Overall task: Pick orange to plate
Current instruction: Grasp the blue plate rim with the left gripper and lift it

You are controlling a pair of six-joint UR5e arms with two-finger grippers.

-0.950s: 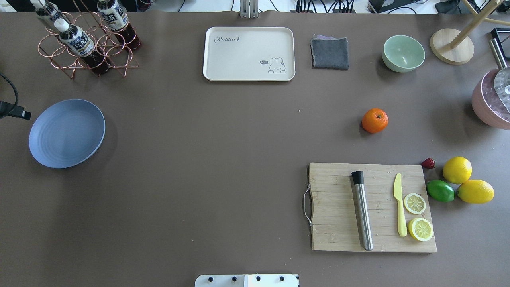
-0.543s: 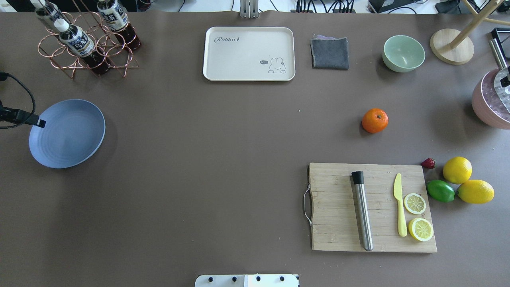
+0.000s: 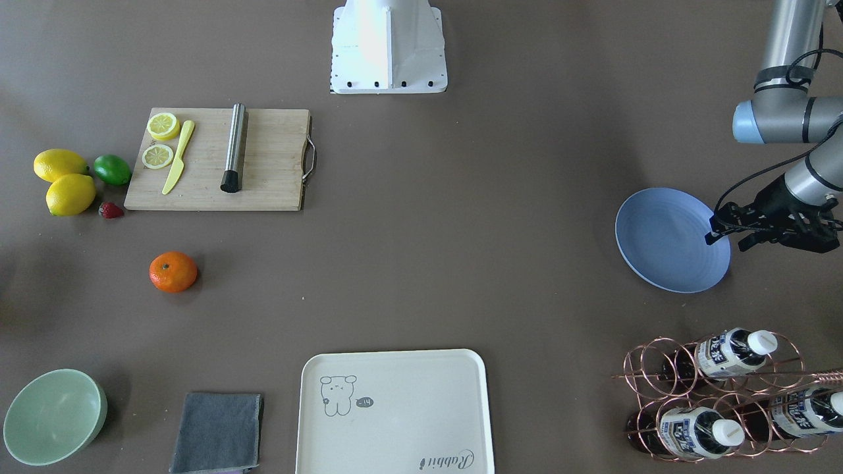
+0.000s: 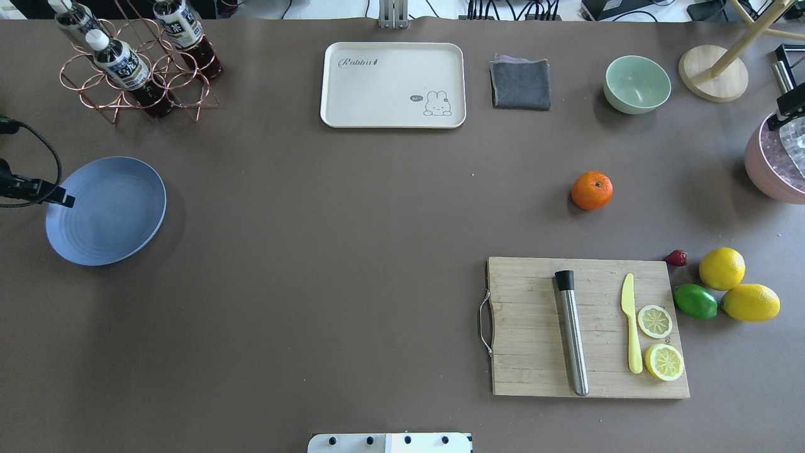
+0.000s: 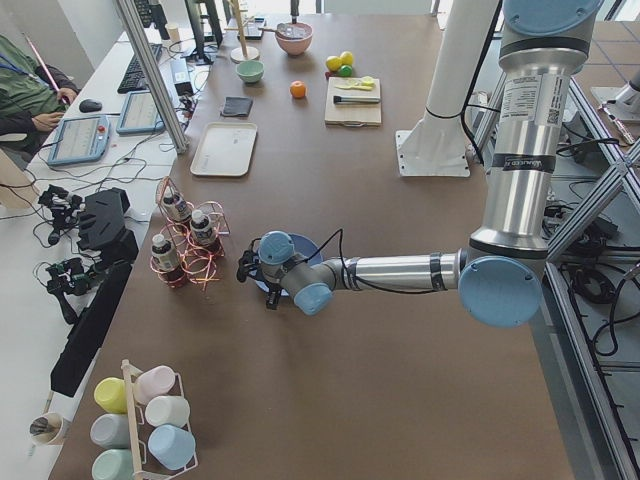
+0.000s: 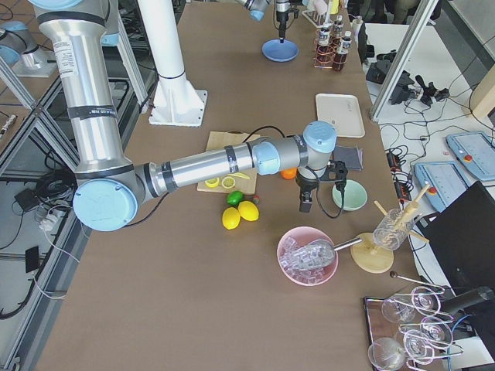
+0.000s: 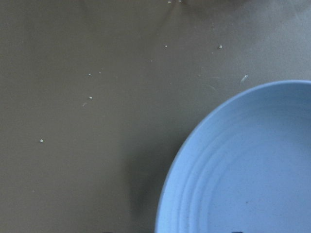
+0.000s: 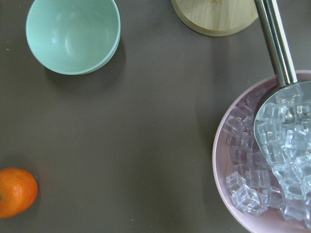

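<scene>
The orange [image 4: 592, 190] rests on the brown table right of centre, beyond the cutting board; it also shows as the orange [image 3: 173, 271] and at the lower left of the right wrist view [image 8: 17, 191]. Far left lies the pale-blue plate [image 4: 107, 211], empty, also in the left wrist view [image 7: 252, 165]. My left gripper [image 3: 724, 240] hovers at the plate's outer edge, its fingers apart, holding nothing. My right gripper [image 6: 305, 205] hangs near the pink ice bowl, right of the orange; only a black sliver [image 4: 791, 104] shows overhead, but it is open, holding nothing.
A cutting board [image 4: 588, 327] carries a steel muddler, a yellow knife and lemon slices. Two lemons [image 4: 722, 268], a lime [image 4: 695, 301] and a strawberry lie right of it. The cream tray [image 4: 393, 85], grey cloth [image 4: 521, 83], mint bowl [image 4: 636, 83], pink ice bowl [image 8: 272, 160] and bottle rack [image 4: 135, 60] line the far side.
My left gripper has moved rightward, over the plate's left edge. At the right edge a black part of my right gripper has come into view above the ice bowl.
</scene>
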